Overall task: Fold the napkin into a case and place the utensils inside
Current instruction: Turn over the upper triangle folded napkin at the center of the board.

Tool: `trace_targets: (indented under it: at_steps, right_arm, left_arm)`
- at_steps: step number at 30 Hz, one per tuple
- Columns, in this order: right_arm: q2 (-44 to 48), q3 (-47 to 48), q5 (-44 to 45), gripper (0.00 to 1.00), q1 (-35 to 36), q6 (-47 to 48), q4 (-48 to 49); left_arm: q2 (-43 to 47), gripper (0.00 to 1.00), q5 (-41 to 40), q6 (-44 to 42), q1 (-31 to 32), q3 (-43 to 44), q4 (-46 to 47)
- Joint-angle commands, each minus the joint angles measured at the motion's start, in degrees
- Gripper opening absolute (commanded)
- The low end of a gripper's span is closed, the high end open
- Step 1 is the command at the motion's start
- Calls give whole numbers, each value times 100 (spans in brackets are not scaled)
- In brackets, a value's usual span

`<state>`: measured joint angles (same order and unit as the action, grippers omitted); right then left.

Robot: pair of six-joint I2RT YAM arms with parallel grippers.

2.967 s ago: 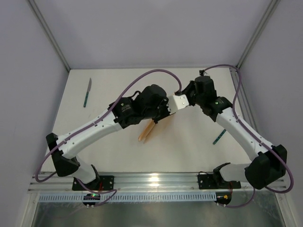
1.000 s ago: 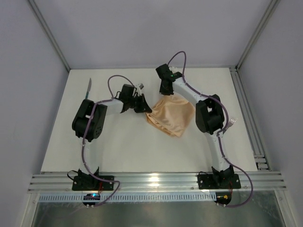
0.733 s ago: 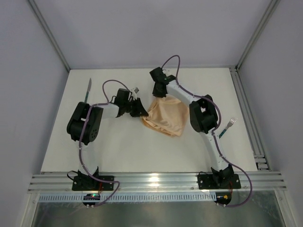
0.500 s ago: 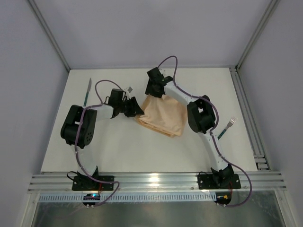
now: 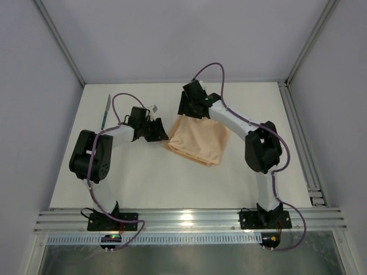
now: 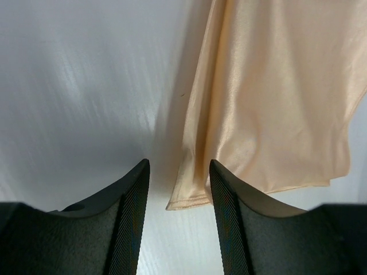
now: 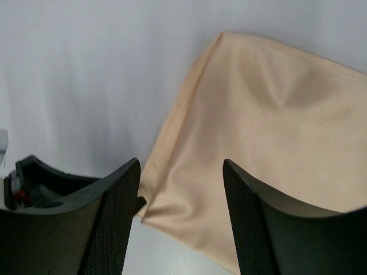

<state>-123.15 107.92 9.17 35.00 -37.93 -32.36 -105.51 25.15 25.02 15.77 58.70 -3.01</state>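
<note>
Swung outward since half a second ago, the right arm (image 5: 262,152) now bends over the right side of the white table (image 5: 172,183). Mid-table lies the napkin (image 5: 198,140), a satiny peach sheet doubled over, its edges softly rippled. Over its far corner hovers the right gripper (image 7: 180,161), jaws released. The left gripper (image 6: 175,166) is also parted, and only its wrist camera shows the napkin's corner hem loose between its fingers. Only the overhead view shows the knife (image 5: 106,110), far left.
</note>
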Motion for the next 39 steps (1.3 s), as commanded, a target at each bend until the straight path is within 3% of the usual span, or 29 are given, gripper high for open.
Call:
trace_targets:
  at_steps: [1,7,10,15,21,27,31,39]
  right_arm:
    - [1728,-1275,392,63,-116,93,168]
    - [3147,-3767,156,45,-432,-126,511]
    - [3648,-4822,-107,43,-573,-390,923]
    - [4018,-5754,-354,45,-609,-662,1310]
    - [4701,-6370,-276,44,-486,-830,1356]
    - [5214,-6292,910,41,304,-909,476]
    - [4829,-6266,999,37,937,-1049,686]
    - [4282,-6098,1359,33,1255,-1515,678]
  left_arm:
    - [566,49,-440,-567,-4,239,-226]
    - [1314,43,-564,-1358,145,353,-683]
    - [1200,41,-546,-1718,514,397,-1114]
    - [814,48,-555,-1684,664,379,-1202]
    - [734,43,-695,-2193,1007,581,-1369]
    - [1208,38,-1133,-3914,1384,345,-1405]
    - [1086,39,-1346,-4794,1490,353,-1396]
    - [910,44,-1345,-5709,1631,265,-1440]
